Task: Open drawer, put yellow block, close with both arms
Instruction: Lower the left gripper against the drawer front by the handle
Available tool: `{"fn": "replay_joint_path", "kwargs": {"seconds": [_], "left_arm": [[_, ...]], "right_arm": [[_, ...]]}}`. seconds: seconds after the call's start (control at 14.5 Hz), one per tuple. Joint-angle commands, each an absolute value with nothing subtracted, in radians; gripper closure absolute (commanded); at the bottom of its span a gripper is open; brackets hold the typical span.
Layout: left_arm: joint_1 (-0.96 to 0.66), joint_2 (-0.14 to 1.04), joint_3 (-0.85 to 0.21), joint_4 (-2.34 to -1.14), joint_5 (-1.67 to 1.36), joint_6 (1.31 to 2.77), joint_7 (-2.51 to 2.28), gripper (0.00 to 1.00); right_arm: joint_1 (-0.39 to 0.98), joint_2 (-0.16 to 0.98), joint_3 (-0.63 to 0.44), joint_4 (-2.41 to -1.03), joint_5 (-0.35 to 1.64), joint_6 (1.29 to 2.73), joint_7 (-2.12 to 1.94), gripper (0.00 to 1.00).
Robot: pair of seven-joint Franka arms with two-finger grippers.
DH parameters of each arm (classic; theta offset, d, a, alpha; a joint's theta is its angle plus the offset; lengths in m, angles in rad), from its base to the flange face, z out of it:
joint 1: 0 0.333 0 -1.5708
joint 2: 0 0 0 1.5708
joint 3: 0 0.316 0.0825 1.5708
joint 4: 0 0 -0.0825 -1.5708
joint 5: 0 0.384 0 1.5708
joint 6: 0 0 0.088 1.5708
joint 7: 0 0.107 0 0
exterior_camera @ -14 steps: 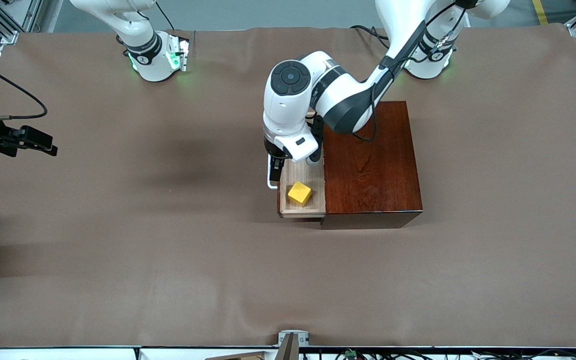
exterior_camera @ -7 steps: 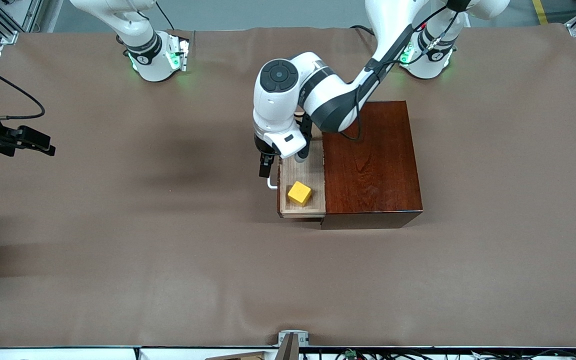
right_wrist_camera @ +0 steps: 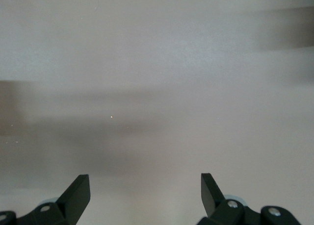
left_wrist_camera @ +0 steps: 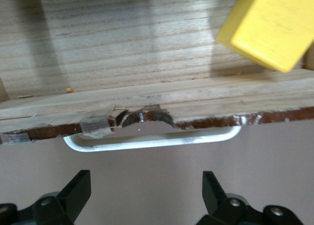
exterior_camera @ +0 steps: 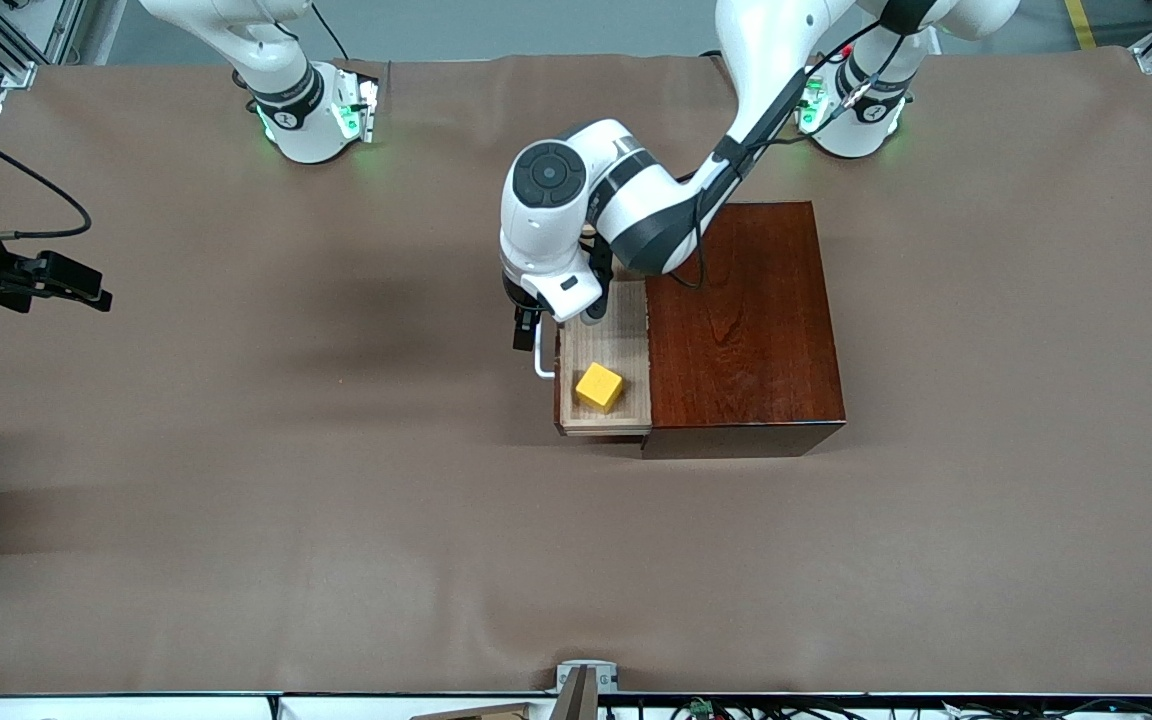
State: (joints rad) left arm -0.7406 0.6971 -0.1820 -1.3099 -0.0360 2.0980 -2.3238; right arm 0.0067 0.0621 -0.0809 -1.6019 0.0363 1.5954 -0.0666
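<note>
Just off the front of the pulled-out drawer [exterior_camera: 604, 372], the left claw [exterior_camera: 524, 331] hangs well above the brown surface [exterior_camera: 286, 450] with its fingers [left_wrist_camera: 74, 189] spread wide and nothing between them. In the left wrist view the white U-shaped handle [left_wrist_camera: 153, 139] lies just ahead of the two fingertips, apart from both, and a chipped patch shows on the drawer's front edge above it. The drawer juts from the glossy reddish-brown wooden box [exterior_camera: 741, 325] on the side toward the right arm's end of the surface, its light-wood tray exposed. The yellow block [exterior_camera: 598, 386] sits inside that tray, in the part nearer to the front camera, turned a little askew to the tray walls. The right claw [exterior_camera: 76, 287] waits well apart from the box, at the right arm's end of the surface, its fingers [right_wrist_camera: 76, 190] likewise spread and empty above bare brown cloth.
</note>
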Motion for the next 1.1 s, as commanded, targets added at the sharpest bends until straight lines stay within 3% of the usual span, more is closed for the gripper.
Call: {"fn": "replay_joint_path", "kwargs": {"seconds": [0.0, 1.04], "left_arm": [[-0.741, 0.729, -0.178, -1.281, -0.067, 2.092, -2.376, 0.0], [-0.776, 0.698, -0.175, -1.293, 0.17, 2.006, -2.526, 0.0]], "right_arm": [[-0.003, 0.051, -0.067, -1.608, 0.023, 1.591, -0.054, 0.0], [-0.002, 0.049, -0.064, -1.606, 0.023, 1.591, -0.054, 0.0]]}}
